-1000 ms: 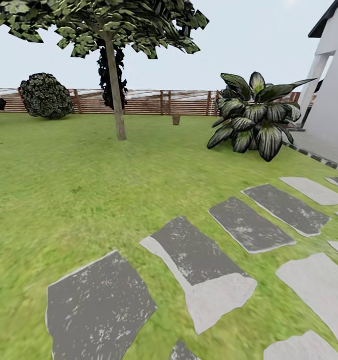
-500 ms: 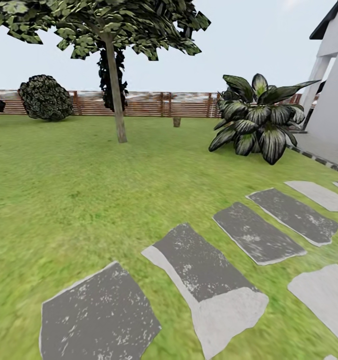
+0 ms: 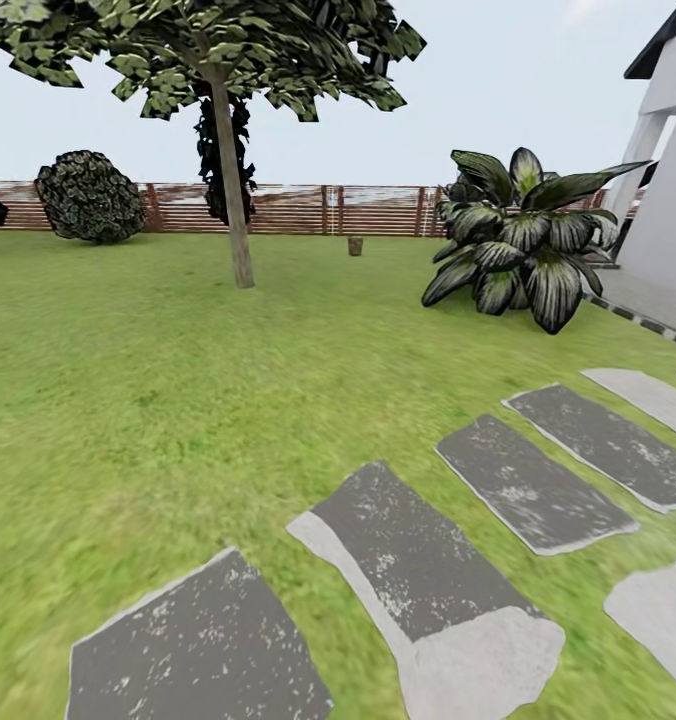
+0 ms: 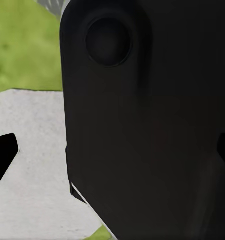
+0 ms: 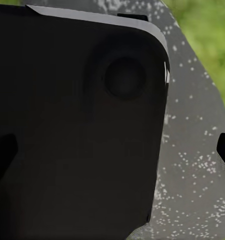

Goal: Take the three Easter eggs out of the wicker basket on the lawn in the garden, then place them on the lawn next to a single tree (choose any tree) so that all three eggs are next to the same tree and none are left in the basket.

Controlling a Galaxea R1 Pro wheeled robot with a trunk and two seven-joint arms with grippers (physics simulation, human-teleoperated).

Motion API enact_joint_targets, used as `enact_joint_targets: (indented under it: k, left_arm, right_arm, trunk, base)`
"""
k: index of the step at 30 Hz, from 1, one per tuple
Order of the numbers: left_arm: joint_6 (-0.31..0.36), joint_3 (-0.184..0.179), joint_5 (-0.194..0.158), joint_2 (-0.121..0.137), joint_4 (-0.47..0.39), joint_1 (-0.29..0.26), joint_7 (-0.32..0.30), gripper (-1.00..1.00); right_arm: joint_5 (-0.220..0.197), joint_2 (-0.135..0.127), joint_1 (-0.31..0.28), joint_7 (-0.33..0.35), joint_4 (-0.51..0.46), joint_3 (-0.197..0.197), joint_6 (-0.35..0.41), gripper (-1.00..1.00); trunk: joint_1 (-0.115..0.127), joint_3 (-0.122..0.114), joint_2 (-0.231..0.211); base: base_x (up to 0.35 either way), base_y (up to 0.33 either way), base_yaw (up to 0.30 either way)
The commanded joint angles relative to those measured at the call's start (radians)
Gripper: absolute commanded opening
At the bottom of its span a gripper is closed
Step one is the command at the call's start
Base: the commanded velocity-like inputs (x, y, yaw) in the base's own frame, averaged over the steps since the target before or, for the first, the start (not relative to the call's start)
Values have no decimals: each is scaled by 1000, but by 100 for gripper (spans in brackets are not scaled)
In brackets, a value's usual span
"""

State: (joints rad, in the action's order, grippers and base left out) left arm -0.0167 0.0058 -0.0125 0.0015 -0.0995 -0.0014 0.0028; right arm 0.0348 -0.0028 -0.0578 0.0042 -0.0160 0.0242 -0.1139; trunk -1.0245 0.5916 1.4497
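0 eggs in sight; I see what may be the wicker basket [image 3: 354, 245] far off at 12 o'clock by the fence [image 3: 378, 208], gripper states unreadable

No legible text, label, brand, number or sign on any surface in any view.

Lawn [image 3: 158, 400]: mottled green grass, flat, runs back to slat fence [image 3: 378, 208]. Grey stepping-stone slabs [image 3: 418, 560] set in grass, well in front of tree [image 3: 236, 200]. Tree trunk rooted in lawn. Broad-leaf plant [image 3: 523, 250] on grass, right of tree. Round bush [image 3: 90, 195] left of tree, by fence.
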Motion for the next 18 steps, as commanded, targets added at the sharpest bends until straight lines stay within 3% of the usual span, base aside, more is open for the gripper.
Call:
enact_joint_targets:
  k: [1, 18]
  left_arm:
    - [-2, 0, -1, 0, 0, 0, 0, 100]
    - [-2, 1, -1, 0, 0, 0, 0, 100]
  right_arm:
    - [4, 0, -1, 0, 1, 2, -3, 100]
    - [3, 0, -1, 0, 1, 2, -4, 100]
  trunk:
    - [-1, 1, 0]
    - [-1, 1, 0]
  base:
    - [303, 100, 0]
    - [303, 100, 0]
